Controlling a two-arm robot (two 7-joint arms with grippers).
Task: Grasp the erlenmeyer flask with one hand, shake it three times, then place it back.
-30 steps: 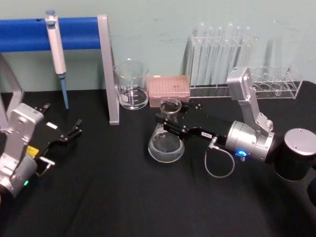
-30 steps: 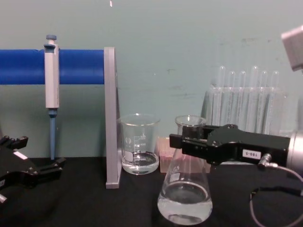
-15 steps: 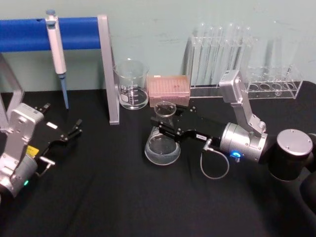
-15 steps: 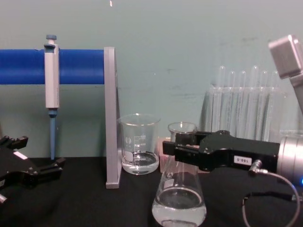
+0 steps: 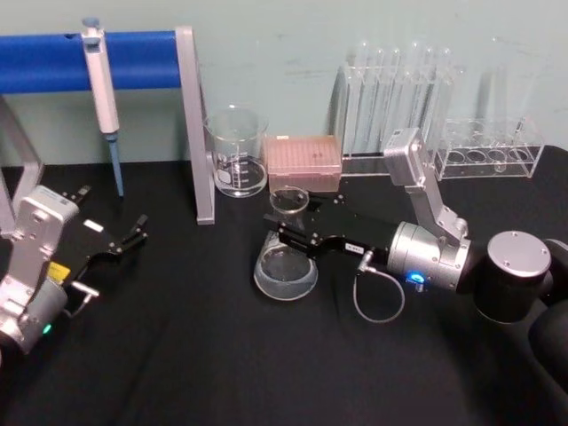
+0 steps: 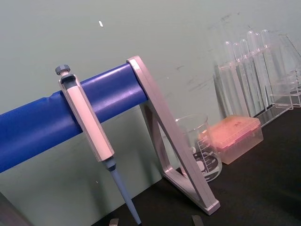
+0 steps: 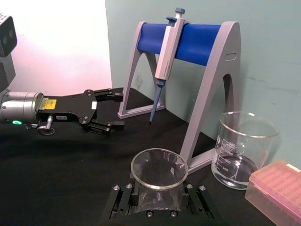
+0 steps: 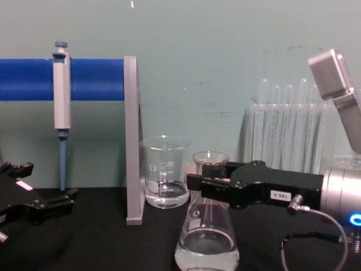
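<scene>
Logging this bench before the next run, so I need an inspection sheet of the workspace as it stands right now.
Surface: black cloth-covered table, no spills seen.
Job's things: clear glass conical erlenmeyer flask holding clear liquid, upright, clamped at the neck.
Clutter: clear glass graduated beaker; pink tip box; grey-white pipette hanging on the blue-barred stand; clear test tube racks.
Grippers: right end effector shut on the flask neck; left end effector open, parked at the table's left.
Cables: grey loop cable by the right wrist.
Surroundings: pale green wall.
</scene>
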